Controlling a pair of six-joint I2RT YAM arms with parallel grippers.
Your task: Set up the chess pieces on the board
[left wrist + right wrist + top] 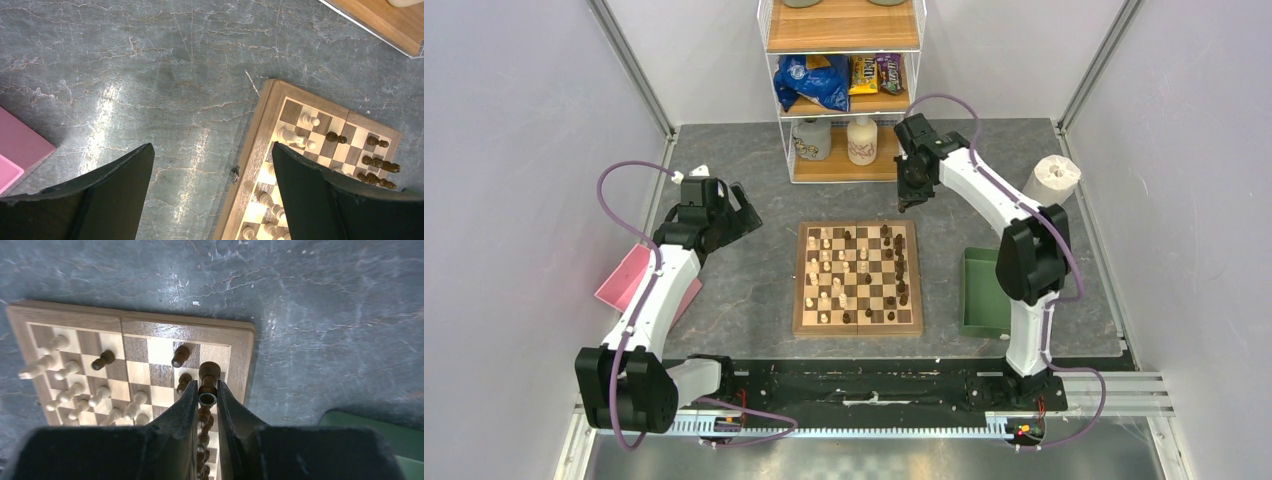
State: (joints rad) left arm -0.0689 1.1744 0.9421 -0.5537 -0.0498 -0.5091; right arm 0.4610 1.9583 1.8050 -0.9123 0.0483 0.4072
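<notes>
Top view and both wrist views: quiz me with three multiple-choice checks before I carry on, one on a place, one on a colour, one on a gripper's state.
1. The green tray lies:
A) on the right arm's side of the board
B) on the left arm's side of it
C) on top of it

2. The chess piece in the right gripper is:
A) pale cream
B) dark brown
C) green

3. The left gripper is:
A) shut on a pawn
B) open and empty
C) shut on the board's edge

Answers:
1 A, the top view shows it there.
2 B, the right wrist view shows a dark piece clamped.
3 B, its fingers stand wide apart over the table.
</notes>
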